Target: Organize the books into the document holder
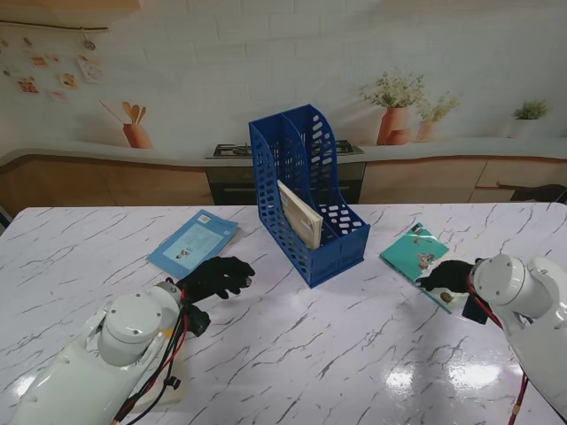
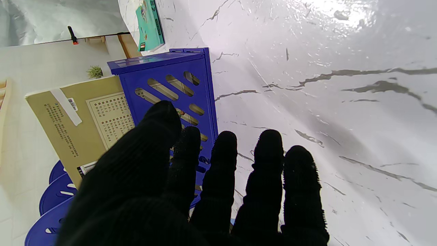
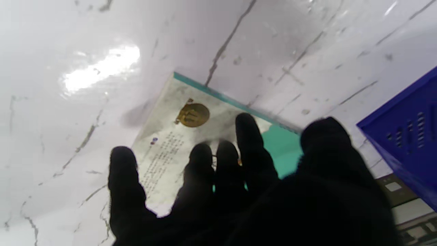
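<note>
A blue two-slot document holder (image 1: 306,208) stands mid-table with a tan book (image 1: 301,214) leaning in its left-hand slot. To its left a light blue book (image 1: 193,241) lies flat. My left hand (image 1: 215,276) hovers open just nearer to me than that book, fingers stretched toward the holder (image 2: 170,85) and the tan book (image 2: 82,123). A teal book (image 1: 413,252) lies flat on the right. My right hand (image 1: 447,276) is open over its near corner; in the right wrist view its spread fingers (image 3: 245,150) cover part of the teal book (image 3: 174,136). Whether they touch it is unclear.
The white marble table (image 1: 337,354) reaches to a kitchen backdrop behind. The holder's corner (image 3: 403,136) sits close to my right hand's thumb side. The teal book (image 2: 149,24) shows beyond the holder in the left wrist view.
</note>
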{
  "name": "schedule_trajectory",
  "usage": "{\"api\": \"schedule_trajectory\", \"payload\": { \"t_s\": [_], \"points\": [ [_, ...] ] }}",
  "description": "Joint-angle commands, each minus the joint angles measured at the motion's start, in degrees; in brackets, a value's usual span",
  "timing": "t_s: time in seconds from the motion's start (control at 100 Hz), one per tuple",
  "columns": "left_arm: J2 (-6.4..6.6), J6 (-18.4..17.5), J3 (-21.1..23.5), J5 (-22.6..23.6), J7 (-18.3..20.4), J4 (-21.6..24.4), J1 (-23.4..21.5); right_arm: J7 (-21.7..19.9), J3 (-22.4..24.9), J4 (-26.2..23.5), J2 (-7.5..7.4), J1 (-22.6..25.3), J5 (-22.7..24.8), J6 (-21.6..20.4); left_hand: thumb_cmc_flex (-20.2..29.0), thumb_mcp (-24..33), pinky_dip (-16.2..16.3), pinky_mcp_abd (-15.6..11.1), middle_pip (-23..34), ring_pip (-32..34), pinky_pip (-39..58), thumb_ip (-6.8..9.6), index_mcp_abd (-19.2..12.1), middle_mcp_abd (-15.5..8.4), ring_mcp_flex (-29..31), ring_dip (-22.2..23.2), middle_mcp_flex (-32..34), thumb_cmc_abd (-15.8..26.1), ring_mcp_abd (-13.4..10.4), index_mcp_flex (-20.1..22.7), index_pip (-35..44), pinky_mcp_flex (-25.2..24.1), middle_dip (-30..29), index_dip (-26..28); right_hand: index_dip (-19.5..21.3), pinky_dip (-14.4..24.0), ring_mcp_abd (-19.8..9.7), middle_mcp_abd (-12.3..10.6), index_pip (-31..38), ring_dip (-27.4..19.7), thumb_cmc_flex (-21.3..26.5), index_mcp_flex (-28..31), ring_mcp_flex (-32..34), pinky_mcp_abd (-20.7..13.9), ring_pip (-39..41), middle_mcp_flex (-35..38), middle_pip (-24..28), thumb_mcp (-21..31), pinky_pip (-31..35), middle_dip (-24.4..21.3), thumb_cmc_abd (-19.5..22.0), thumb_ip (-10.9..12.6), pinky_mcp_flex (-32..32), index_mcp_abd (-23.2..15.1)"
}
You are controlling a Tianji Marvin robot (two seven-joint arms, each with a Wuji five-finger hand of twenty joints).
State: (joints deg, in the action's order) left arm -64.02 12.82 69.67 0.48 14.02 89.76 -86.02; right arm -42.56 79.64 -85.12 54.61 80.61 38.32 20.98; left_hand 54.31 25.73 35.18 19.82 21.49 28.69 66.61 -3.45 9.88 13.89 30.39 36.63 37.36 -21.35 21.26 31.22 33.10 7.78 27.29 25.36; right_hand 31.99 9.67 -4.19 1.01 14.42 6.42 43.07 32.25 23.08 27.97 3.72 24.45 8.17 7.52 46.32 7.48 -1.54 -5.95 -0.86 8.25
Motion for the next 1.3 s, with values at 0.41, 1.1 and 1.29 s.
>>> {"api": "schedule_trajectory", "payload": {
  "t_s": [0.41,1.1,1.29],
  "points": [
    [-0.22,-1.34,0.17,0.25,0.43,0.2,-1.38,-13.28,-4.09,-8.11,-1.93,6.82,-4.63,-3.97,1.78,-1.93,0.49,0.84,0.96,1.29,0.31,1.33,0.28,0.14,-0.59,-0.11,-1.21,1.17,-0.45,0.43,1.13,-0.25,-0.3,-0.12,0.43,4.47,9.03,8.69,2.13,1.11,3.39,6.57,11.71,-22.14,3.5,14.33,7.54,-6.03,8.52,3.38,3.44,3.57,5.75,3.81],
    [-0.35,-1.21,0.38,0.14,-0.03,-0.07,-1.38,12.19,4.65,-19.5,3.31,18.23,-3.51,-12.36,2.06,-2.08,0.51,0.84,1.09,1.33,0.3,1.32,0.3,0.15,-0.61,-0.11,-1.11,1.13,-0.41,0.48,1.35,-0.24,-0.26,-0.25,4.38,10.39,9.14,2.51,9.57,8.44,1.25,11.9,22.09,-7.14,10.42,24.82,9.72,-7.96,15.17,8.8,-1.57,3.97,11.29,-5.9],
    [-0.35,-1.48,0.18,0.05,0.1,-0.35,-1.1,15.84,3.84,-13.6,3.93,16.21,-1.42,-12.48,2.08,-2.07,0.52,0.84,1.08,1.37,0.29,1.3,0.38,0.15,-0.47,-0.12,-1.09,1.09,-0.39,0.5,1.38,-0.24,-0.27,-0.28,5.03,11.56,8.6,1.84,10.37,9.48,2.6,11.94,22.39,-7.15,9.86,24.86,10.36,-7.26,14.91,10.29,-4.67,4.46,11.39,-6.9]
  ]
}}
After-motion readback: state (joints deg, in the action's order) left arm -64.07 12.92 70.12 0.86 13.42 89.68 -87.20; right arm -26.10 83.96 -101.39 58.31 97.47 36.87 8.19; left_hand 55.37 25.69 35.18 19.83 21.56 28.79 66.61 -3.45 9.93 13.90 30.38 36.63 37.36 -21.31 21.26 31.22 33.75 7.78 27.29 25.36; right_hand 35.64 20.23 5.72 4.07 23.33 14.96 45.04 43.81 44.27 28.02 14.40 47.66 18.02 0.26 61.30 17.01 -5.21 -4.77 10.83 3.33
